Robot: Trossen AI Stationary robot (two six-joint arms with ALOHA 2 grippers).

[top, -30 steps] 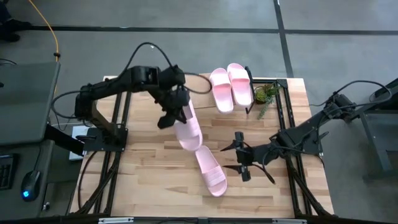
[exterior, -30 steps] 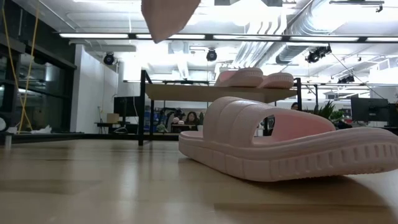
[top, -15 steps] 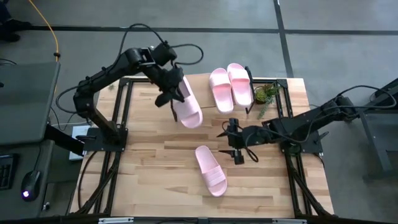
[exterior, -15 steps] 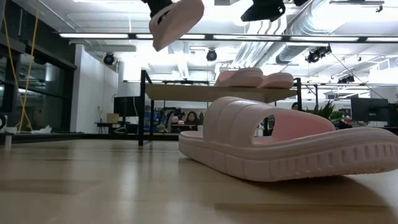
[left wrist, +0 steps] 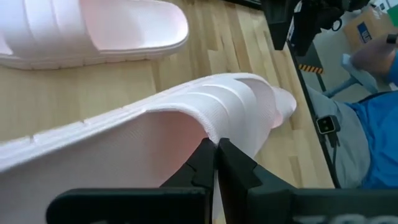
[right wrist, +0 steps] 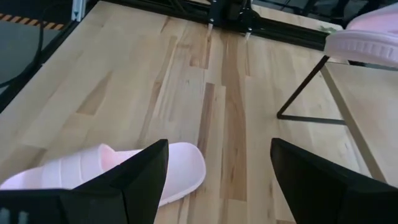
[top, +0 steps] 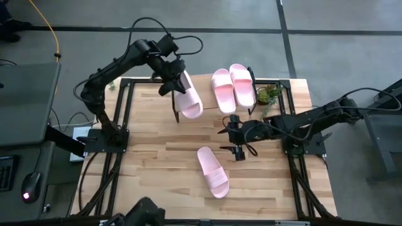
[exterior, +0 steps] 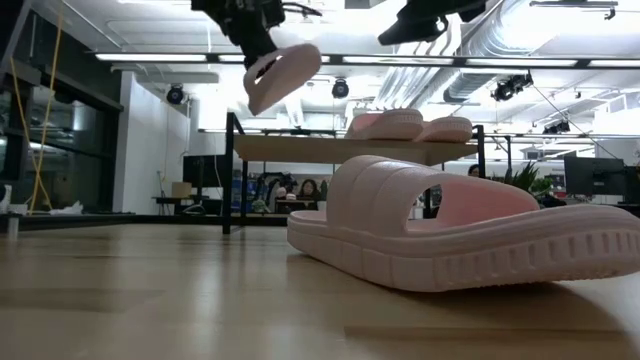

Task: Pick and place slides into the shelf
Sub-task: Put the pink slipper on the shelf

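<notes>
Butcher-block wooden tabletop (top: 151, 169) fills the overhead view, framed by black rails, with a bright open office visible beyond it in the low view. At the far edge stands the shelf (exterior: 300, 147), a light-wood board on thin black legs, and two pale pink slides (top: 232, 88) rest side by side on its right part. Beside them sits a small green plant (top: 269, 94). The left gripper (top: 168, 80) hangs above the far left part of the table, its fingers (left wrist: 214, 167) clamped fully together on the thin edge of a third pink slide (top: 188, 97), which hangs tilted in the air just left of the shelved pair. A fourth slide (top: 212, 171) lies flat on the tabletop near the front centre, strap band up. The right gripper (top: 233, 135) hovers over the middle of the table, between the shelf and that last slide, with its jaws spread wide and nothing between them. Judging by how the carried slide flexes at the pinch, these sandals seem light, soft and rubbery, so they should bend rather than slip. The wide strap band or a side wall looks like the surest place to take hold of the one on the table.
</notes>
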